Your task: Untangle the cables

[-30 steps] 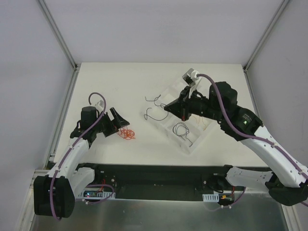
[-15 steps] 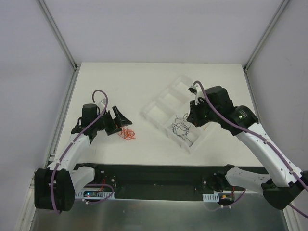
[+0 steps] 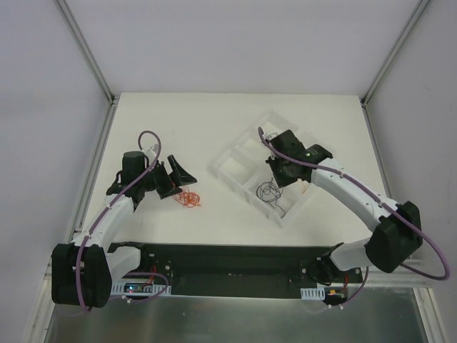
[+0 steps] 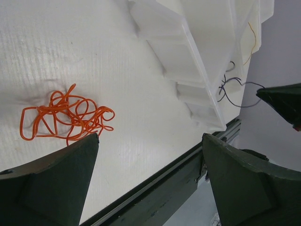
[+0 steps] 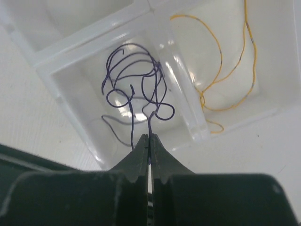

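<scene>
Tabletop (image 3: 214,121) — right hand (image 5: 149,140) tight on cable (image 5: 133,120)

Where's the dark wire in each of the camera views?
Top external: right of centre, dark wire in the near compartment of the tray.
Left wrist: upper right, wire at the tray's end.
Right wrist: centre, wire pinched by the right end effector.
Shared landmark: the clear divided tray.

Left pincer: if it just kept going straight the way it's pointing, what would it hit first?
Most likely the orange cable, lying on the table just ahead of the open left pincer, nearer one fingertip. Depth is unclear, so it might touch bare table first.
</scene>
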Action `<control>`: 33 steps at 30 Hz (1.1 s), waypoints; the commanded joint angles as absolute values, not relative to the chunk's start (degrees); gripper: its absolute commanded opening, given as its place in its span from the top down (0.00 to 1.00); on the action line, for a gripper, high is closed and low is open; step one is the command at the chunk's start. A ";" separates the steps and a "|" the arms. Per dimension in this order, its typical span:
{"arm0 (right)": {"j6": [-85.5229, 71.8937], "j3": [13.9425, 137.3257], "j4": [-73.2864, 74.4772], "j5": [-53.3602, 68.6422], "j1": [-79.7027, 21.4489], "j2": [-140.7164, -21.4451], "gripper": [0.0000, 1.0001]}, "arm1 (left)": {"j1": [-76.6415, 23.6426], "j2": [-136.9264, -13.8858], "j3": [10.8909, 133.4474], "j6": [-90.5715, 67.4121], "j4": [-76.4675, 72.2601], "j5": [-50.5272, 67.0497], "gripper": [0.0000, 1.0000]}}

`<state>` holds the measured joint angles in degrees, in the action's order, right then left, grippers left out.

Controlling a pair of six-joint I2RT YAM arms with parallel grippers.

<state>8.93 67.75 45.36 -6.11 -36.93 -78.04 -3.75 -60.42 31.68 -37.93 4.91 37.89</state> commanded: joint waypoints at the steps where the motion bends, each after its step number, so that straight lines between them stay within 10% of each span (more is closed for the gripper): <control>1: 8.71 69.16 40.08 -9.41 -36.65 -85.06 1.00 | -3.78 -59.59 31.38 -37.09 3.25 40.87 0.10; 8: 6.95 69.17 40.95 -9.58 -39.55 -88.69 0.96 | -3.78 -59.15 29.97 -36.56 3.95 39.21 0.09; 15: 6.42 68.11 44.56 -11.95 -41.13 -79.73 0.48 | -3.78 -63.45 33.13 -35.33 13.18 24.18 0.10; 29: -2.80 68.82 30.88 7.27 -46.31 -75.49 0.42 | -5.98 -74.17 37.35 -34.28 13.62 16.43 0.31; 33: -7.64 68.64 18.30 14.93 -49.74 -81.63 0.39 | -6.15 -76.38 37.18 -33.05 13.01 21.18 0.65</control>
